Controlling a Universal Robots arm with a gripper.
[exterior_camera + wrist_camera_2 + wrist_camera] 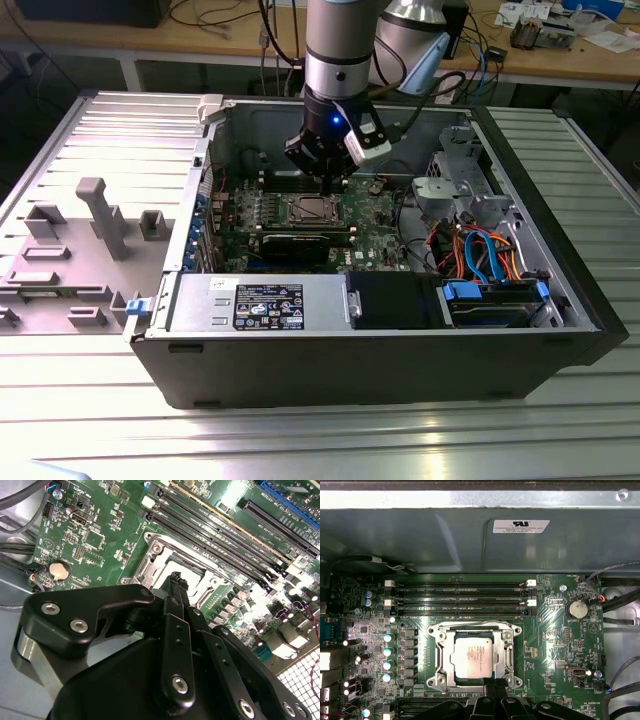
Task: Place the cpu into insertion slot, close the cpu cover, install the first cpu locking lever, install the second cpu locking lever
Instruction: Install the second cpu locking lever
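The cpu point(475, 656) already lies flat in the insertion slot point(449, 641), its silver top showing through the window of the cpu cover point(506, 652), which is down over it. The gripper point(494, 686) hangs just above the slot, jaws drawn tight together with nothing between them, seemingly to press rather than to grasp. The open computer case point(380, 370) rests on the ribbed counter point(320, 440).

Brushed-metal cpu point(472, 656), shiny steel cpu cover point(476, 631) — matt black end effector point(177, 582).
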